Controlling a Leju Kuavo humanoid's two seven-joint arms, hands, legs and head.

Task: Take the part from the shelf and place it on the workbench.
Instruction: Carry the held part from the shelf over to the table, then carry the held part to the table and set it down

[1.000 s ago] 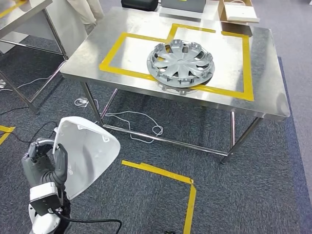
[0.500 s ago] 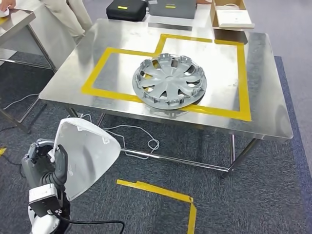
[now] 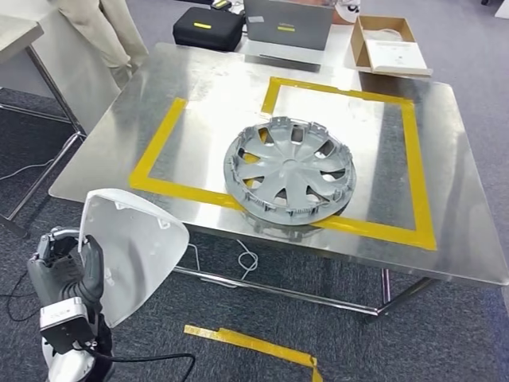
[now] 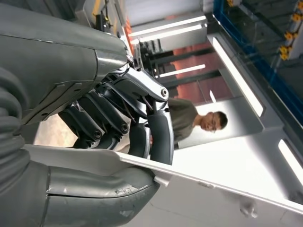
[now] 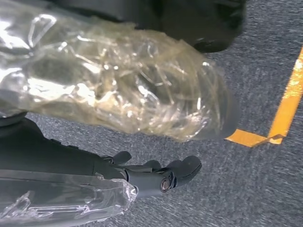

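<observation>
Up front, our left hand grips the white part below the bench, where a hubcap sits; a cardboard box holds a white sheet. Our right hand hangs with fingers extended, holding nothing.

One white part, one hubcap, one steel workbench, one cardboard box, one black case.

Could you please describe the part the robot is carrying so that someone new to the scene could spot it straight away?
Start at the steel workbench with the yellow tape outline and the grey wheel cover. Look down past the bench's near-left edge, above the dark carpet, to the left robot hand. It grips a white, curved, shell-like panel, plain and smooth-edged, unlike the round, spoked grey cover on the bench.
</observation>
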